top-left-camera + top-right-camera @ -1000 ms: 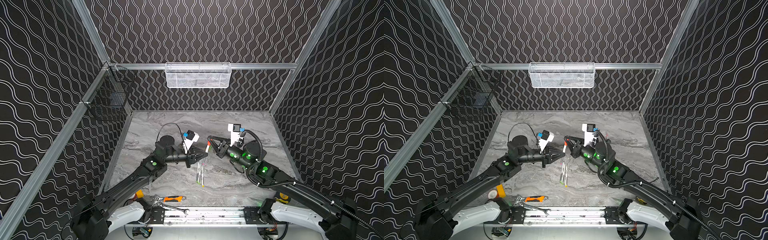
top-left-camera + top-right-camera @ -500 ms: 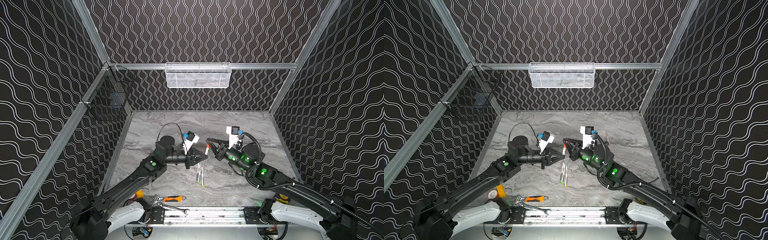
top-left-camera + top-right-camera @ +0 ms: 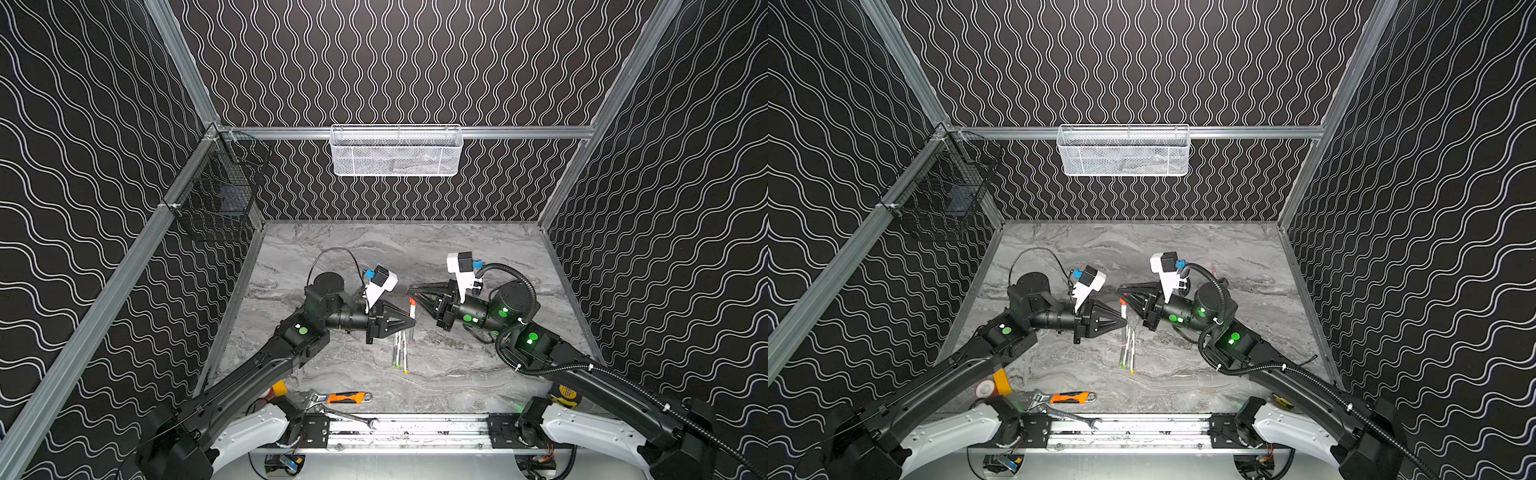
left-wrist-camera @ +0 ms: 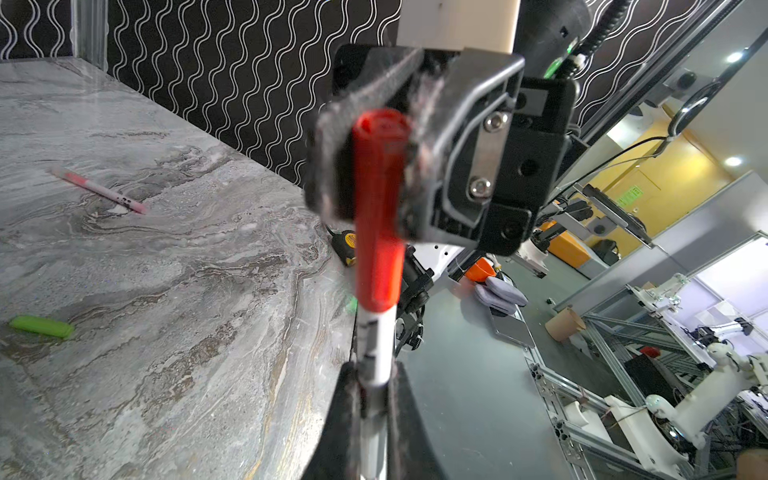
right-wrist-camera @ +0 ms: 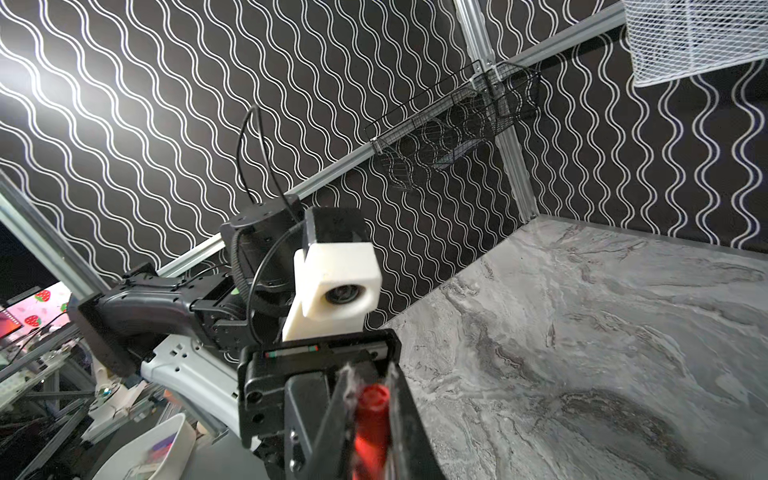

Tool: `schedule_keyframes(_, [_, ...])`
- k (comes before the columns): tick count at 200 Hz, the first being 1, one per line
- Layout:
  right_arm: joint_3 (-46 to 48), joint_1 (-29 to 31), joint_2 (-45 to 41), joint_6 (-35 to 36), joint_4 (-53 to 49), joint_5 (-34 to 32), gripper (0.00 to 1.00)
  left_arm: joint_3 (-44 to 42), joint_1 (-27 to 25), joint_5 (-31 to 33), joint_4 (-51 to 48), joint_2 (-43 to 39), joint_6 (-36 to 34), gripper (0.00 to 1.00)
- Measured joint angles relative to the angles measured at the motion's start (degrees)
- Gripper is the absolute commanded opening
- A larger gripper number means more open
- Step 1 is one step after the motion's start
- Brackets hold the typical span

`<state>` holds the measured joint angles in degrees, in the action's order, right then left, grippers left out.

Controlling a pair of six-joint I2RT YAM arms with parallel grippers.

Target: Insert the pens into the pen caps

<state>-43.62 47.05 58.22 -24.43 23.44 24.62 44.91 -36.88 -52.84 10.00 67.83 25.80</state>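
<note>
Gripping a white pen by its barrel with left hand; pinching the red cap on its tip with right hand. Held over worktop centre, with three loose pens lying just toward 6 o'clock.

A grey marbled worktop is shown in both top views. Near its middle, somewhat toward the front edge, a close bundle of pens is laid flat, side by side and touching, with green and yellow tips turned to the front edge. Just inside that edge, left of centre, an orange-handled adjustable wrench is laid, with a steel spanner just beside it at the edge itself. A roll of yellow tape is seen at the front left corner, a yellow-and-black object at the front right corner. In the left wrist view a pink-ended pen and a lime-green pen cap are found lying flat, well apart.
</note>
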Motion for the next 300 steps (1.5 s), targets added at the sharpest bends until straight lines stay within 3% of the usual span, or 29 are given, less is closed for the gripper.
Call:
schedule_keyframes(59, [0.5, -1.1, 0.7, -1.0, 1.6, 3.4, 0.0, 0.5, 0.6, -2.8, 0.8, 1.3, 2.3, 0.0])
schedule_keyframes(137, [0.8, -1.2, 0.0, -9.6, 1.8, -3.1, 0.0, 0.1, 1.3, -1.8, 5.4, 2.3, 5.3, 0.0])
schedule_keyframes(181, [-2.1, -1.1, -0.3, -11.0, 1.6, -5.0, 0.0, 0.0, 1.7, -1.8, 15.0, 2.6, 6.1, 0.0])
schedule_keyframes(195, [-2.7, -1.1, -0.5, -11.0, 1.5, -5.5, 0.0, 0.0, 1.7, -1.8, 16.5, 2.6, 6.7, 0.1])
schedule_keyframes(219, [-3.6, -1.4, -1.2, -11.2, -1.3, -5.7, 0.0, 0.1, 1.7, -1.2, 19.3, 2.6, 6.8, 0.44])
schedule_keyframes(229, [-3.8, -2.1, -1.3, -11.6, -6.2, -4.3, 0.0, 0.7, 2.0, 0.1, 22.6, 2.1, 6.8, 0.67])
schedule_keyframes(236, [-4.4, -2.9, -1.2, -11.3, -7.1, -4.4, 0.0, 0.8, 2.3, 0.1, 23.1, 1.8, 6.7, 0.94])
schedule_keyframes(238, [-4.6, -3.2, -1.1, -11.0, -7.8, -4.5, 0.0, 0.8, 2.3, 0.1, 23.7, 1.8, 6.7, 0.97])
schedule_keyframes(267, [-5.1, -7.8, -1.2, -10.9, -15.3, -4.8, 0.0, 0.9, 2.1, -1.2, 28.3, 1.0, 5.3, 0.99])
schedule_keyframes(300, [-7.1, -9.6, -0.7, -9.8, -16.8, -2.6, 0.0, 1.4, 2.0, -0.9, 25.1, 1.2, 2.4, 0.99])
